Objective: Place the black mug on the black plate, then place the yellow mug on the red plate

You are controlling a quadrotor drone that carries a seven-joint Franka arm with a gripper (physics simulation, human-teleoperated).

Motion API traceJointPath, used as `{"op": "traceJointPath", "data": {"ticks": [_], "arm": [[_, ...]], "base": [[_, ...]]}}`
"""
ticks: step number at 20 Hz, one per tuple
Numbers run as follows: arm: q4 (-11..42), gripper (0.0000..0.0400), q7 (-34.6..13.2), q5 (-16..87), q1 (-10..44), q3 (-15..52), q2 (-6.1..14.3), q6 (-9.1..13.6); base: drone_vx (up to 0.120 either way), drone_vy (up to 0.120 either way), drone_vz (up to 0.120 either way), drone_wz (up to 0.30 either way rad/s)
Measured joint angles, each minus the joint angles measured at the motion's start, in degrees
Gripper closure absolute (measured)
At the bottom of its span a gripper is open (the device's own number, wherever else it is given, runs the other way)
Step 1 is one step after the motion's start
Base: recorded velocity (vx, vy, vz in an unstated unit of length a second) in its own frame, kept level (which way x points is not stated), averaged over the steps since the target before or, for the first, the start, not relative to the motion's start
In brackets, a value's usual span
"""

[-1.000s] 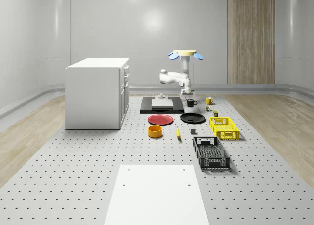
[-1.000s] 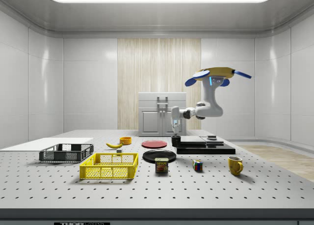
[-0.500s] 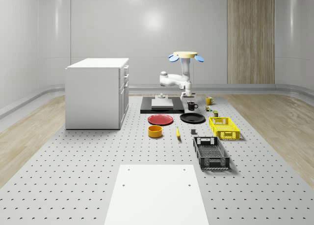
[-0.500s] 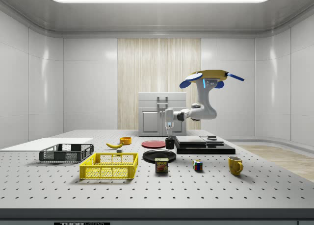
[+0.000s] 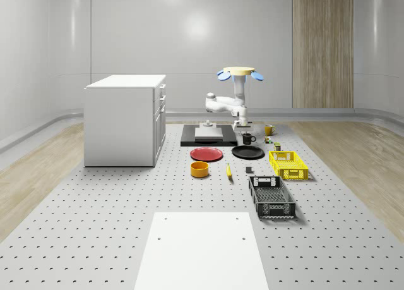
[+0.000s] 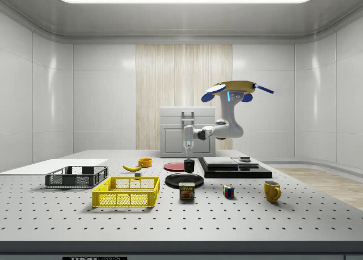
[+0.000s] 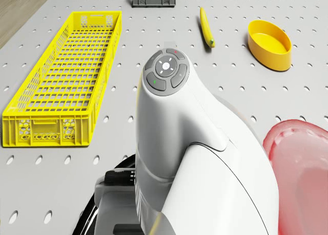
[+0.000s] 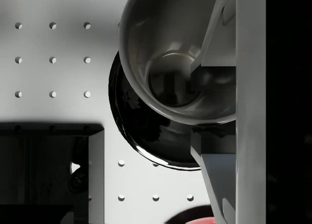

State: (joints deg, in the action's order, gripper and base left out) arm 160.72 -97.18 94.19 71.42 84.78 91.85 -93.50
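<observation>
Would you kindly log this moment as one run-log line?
drone: hovering by black plate | gripper: shut on black mug | mug: held above plate | yellow mug: untouched

Perforated grey table carries: white cabinet, red plate, black plate, orange bowl, banana, yellow crate, black crate, yellow mug, white sheet.

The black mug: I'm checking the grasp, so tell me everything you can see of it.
The black mug is glossy, upright, with a side handle and an empty grey-looking inside. The tool holds it by the rim, one finger inside. It hangs above the black plate, near its edge, not touching it.
</observation>
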Motion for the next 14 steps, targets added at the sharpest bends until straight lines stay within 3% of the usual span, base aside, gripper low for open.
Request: {"op": "traceJointPath", "data": {"ticks": [14], "arm": [[-1.43,0.029,-0.31,8.11,1.28,-8.72,-0.02,-3.13]], "base": [[0.003,0.0,0.0,0.0]]}}
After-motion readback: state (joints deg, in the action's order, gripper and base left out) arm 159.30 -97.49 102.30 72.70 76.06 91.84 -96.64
